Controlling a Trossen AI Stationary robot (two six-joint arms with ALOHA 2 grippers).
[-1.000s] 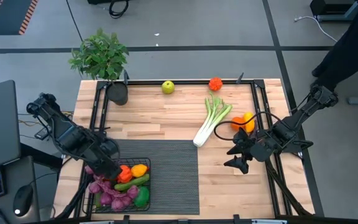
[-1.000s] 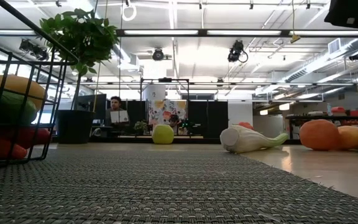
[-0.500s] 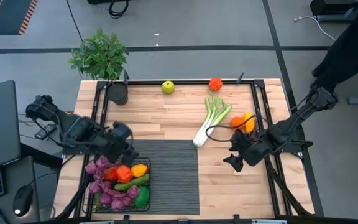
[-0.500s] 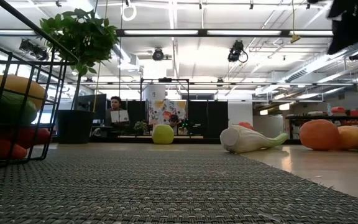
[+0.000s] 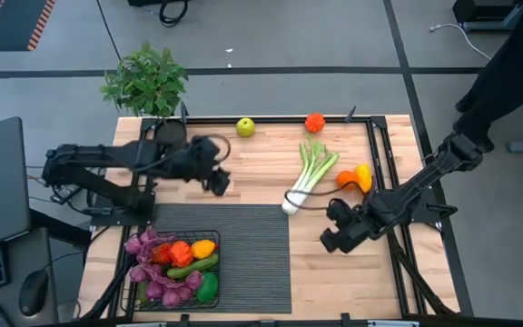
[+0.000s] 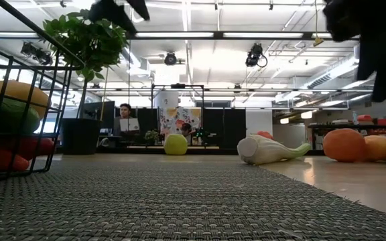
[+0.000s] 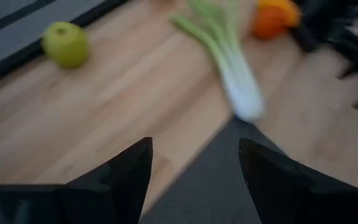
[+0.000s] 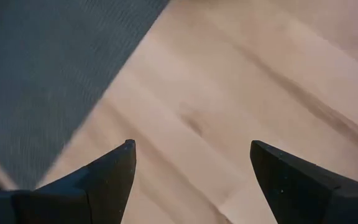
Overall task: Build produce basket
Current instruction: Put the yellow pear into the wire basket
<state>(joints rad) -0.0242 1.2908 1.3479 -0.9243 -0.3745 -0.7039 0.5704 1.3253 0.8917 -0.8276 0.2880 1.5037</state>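
Left gripper (image 5: 218, 181), fingers spread and empty, has swung from the black wire-mesh basket (image 5: 140, 292) at the near left toward the far green apple (image 5: 245, 127), probably next; right gripper (image 5: 331, 238) hovers spread.

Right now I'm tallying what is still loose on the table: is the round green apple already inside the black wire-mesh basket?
No, the round green apple lies on bare wood at the table's far edge, well apart from the black wire-mesh basket.
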